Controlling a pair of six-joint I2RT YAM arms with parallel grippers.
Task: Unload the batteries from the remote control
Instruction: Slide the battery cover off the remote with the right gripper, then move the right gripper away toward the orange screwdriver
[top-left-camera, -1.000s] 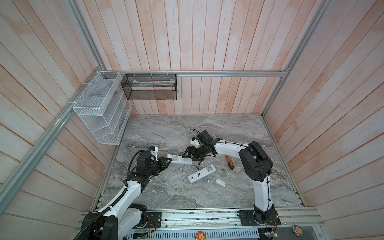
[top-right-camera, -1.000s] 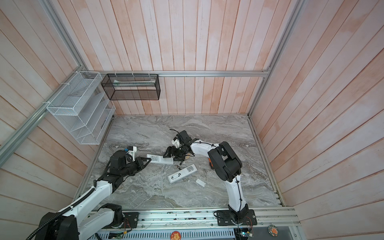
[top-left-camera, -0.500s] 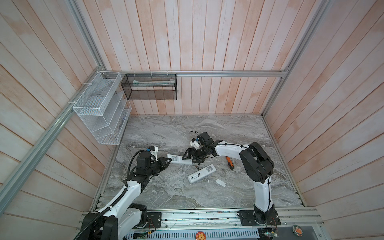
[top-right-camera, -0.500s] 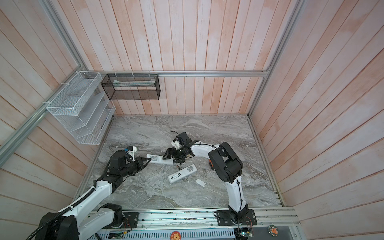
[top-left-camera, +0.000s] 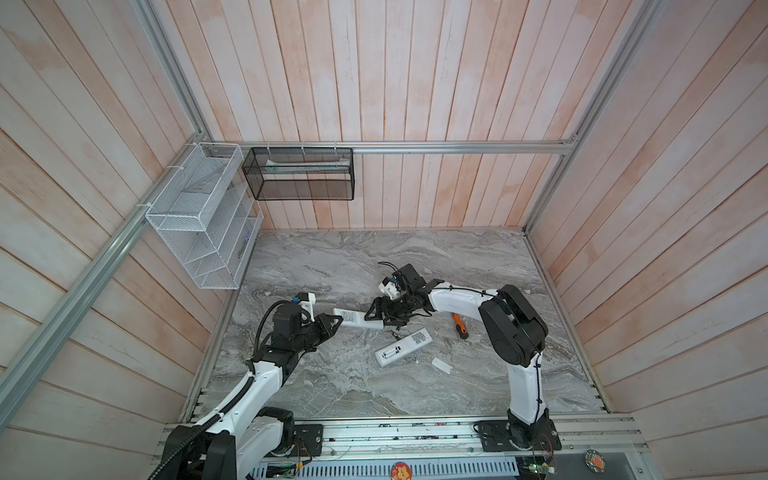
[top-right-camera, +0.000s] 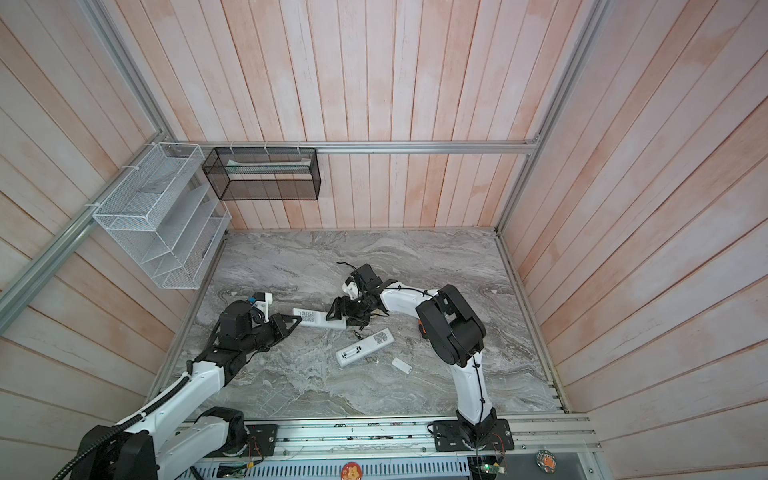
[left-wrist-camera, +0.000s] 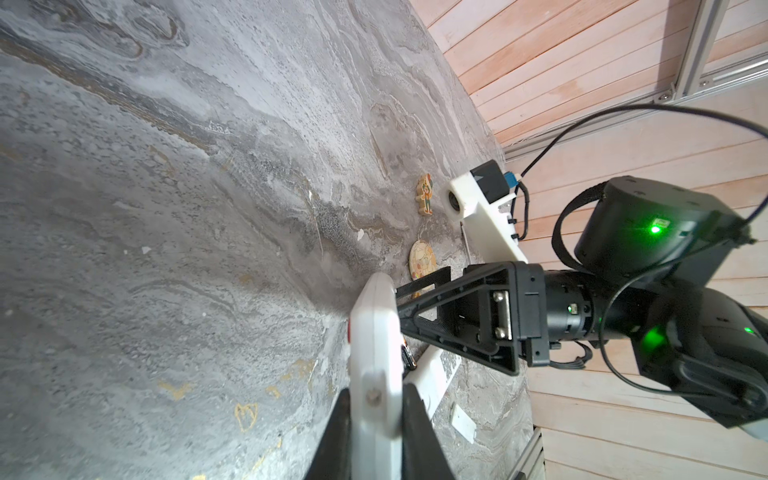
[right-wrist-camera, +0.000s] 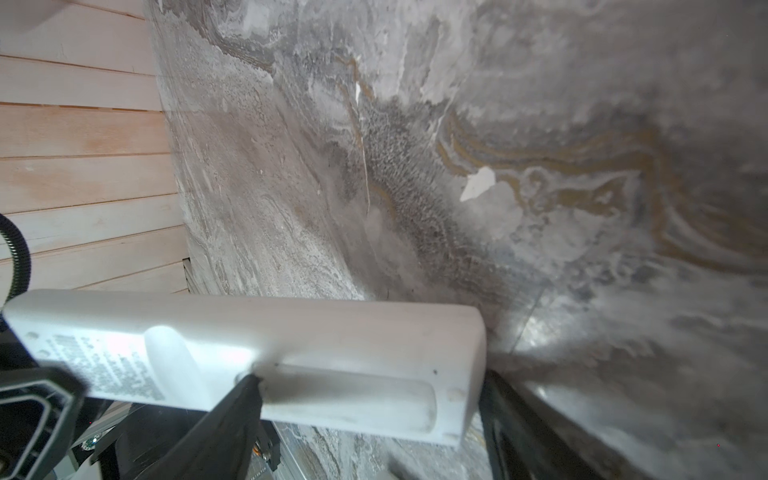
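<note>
Right claw (top-left-camera: 384, 319) closer around remote (top-left-camera: 353, 319); battery (left-wrist-camera: 408, 353) half-hidden.

Walls (top-left-camera: 415, 83): pale wood planks with a pinkish-white wash, closing in three sides. Aluminium rail (top-left-camera: 457, 146) runs across the back wall, and slanted corner posts (top-left-camera: 552, 183) meet it. White wire rack (top-left-camera: 199, 216) hangs on the left wall. Black mesh basket (top-left-camera: 299, 178) hangs from the rail, just beside the rack. Counter (top-left-camera: 353, 257): grey veined marble look, ochre streaks showing close up. Light is even and shadows are soft.
</note>
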